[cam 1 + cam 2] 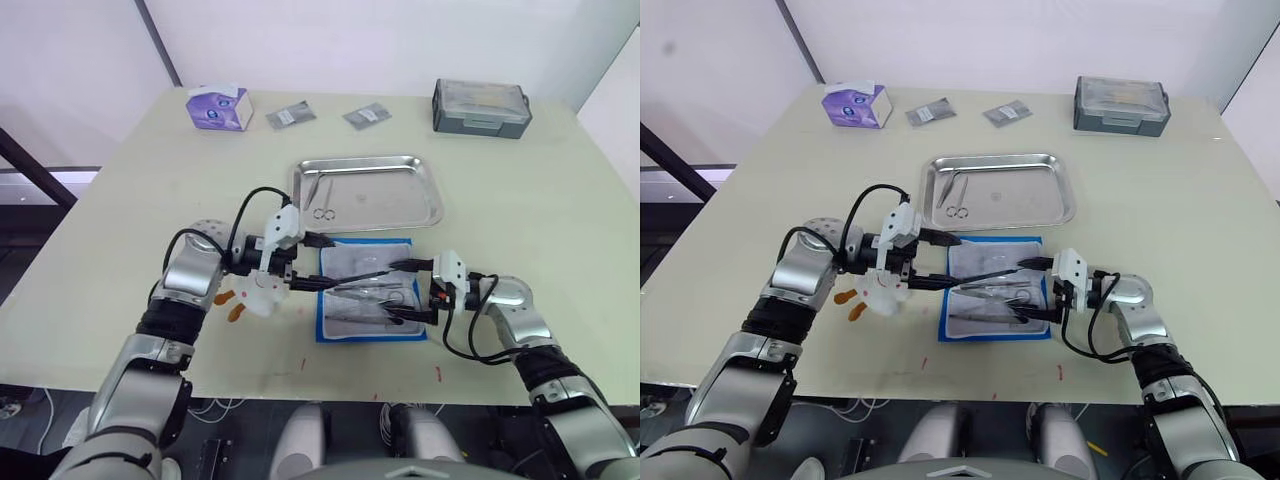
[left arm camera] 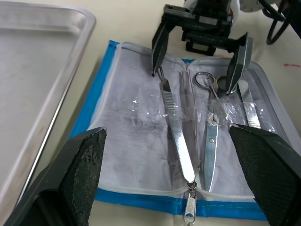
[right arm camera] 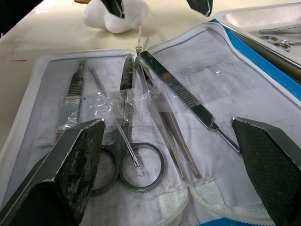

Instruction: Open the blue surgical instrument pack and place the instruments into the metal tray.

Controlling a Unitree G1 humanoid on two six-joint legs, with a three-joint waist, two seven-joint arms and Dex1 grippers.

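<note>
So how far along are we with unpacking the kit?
The blue surgical instrument pack lies open, and scissors plus one slim tool already sit in the metal tray. Both pincers, left and right, hover open over the pack. Several instruments are left in the pockets.

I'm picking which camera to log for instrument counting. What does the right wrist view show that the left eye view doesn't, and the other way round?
Right wrist view alone: each tool apart under the clear pocket, ring-handled scissors, tweezers.
Left eye view alone: purple tissue box, two grey packets, dark grey box, both arms, left gripper, right gripper.
Both: opened blue surgical instrument pack, metal tray already holding instruments.
</note>
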